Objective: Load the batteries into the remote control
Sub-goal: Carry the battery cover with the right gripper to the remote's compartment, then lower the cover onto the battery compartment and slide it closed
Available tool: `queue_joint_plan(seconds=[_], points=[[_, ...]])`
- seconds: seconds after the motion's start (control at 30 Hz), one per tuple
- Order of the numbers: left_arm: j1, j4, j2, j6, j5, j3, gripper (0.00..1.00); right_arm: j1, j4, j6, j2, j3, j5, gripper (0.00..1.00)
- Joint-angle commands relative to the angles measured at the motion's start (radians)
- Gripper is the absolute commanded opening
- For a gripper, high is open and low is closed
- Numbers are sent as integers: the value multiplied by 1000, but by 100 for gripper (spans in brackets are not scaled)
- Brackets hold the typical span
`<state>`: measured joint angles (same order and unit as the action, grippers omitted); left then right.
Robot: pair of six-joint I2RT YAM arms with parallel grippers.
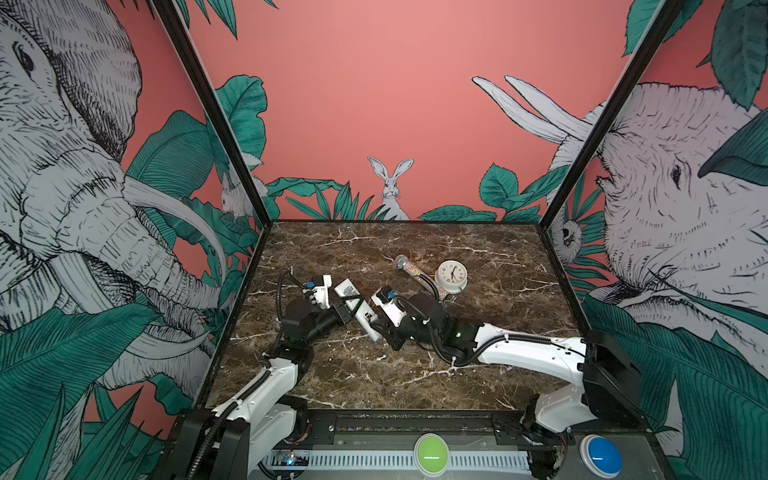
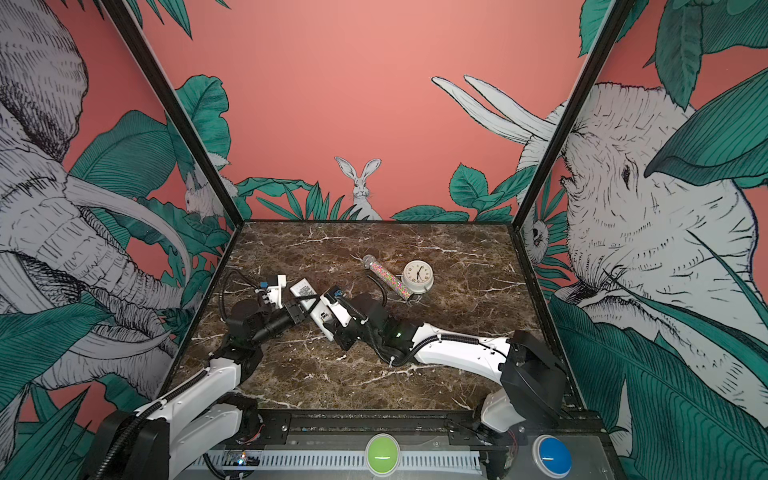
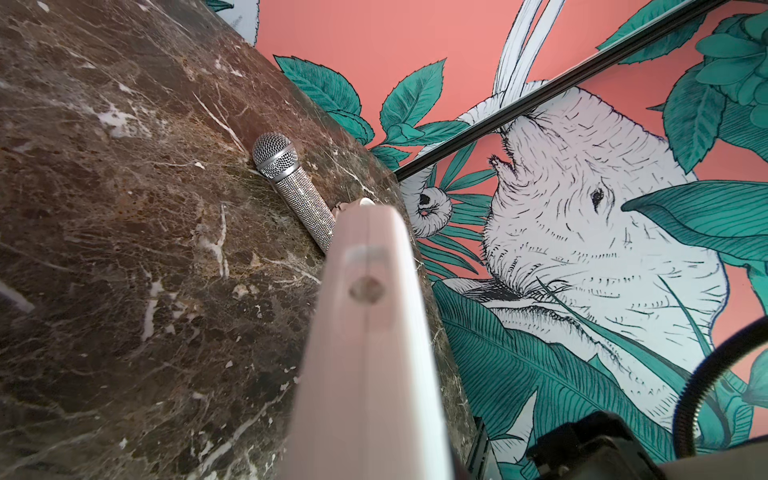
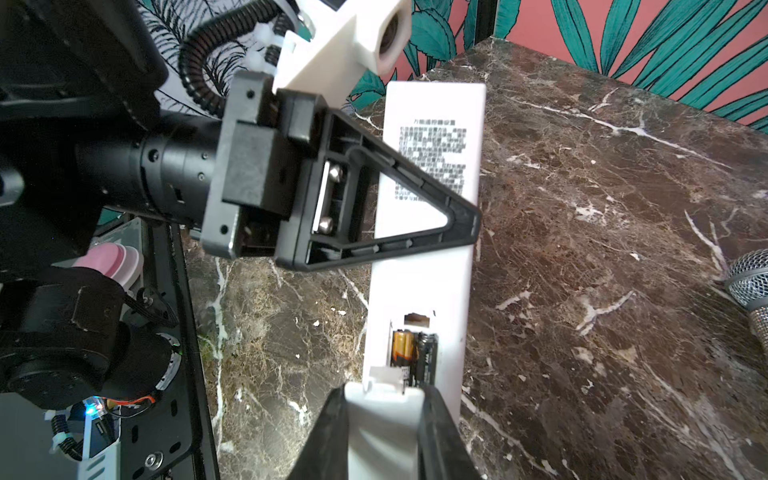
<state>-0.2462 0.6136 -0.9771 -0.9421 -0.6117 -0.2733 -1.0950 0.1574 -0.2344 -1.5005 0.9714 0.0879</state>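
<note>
A dark brown, white-veined marble-look tabletop (image 1: pixel 374 374) serves as the floor of the cell. Beyond its far edge stands a salmon-pink back wall (image 1: pixel 374 104), where a drawn white rabbit (image 1: pixel 390 187) sits among teal leaves. The wall left of the tabletop shows a line-drawn grey elephant (image 1: pixel 62 187) with its tusks curving inward. Right of it is a large pale animal's face (image 1: pixel 665 187). Black frame posts (image 1: pixel 206 104) rise from its far corners, and the light is soft and even.
</note>
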Motion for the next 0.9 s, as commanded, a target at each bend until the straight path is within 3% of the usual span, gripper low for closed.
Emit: queue_joint_plan(seconds=[0.0, 0.87], points=[[3, 44, 27, -7, -6, 4, 0, -7, 67, 11, -7, 6, -17, 2], [3, 69, 12, -12, -13, 16, 0, -8, 79, 38, -34, 3, -65, 1]])
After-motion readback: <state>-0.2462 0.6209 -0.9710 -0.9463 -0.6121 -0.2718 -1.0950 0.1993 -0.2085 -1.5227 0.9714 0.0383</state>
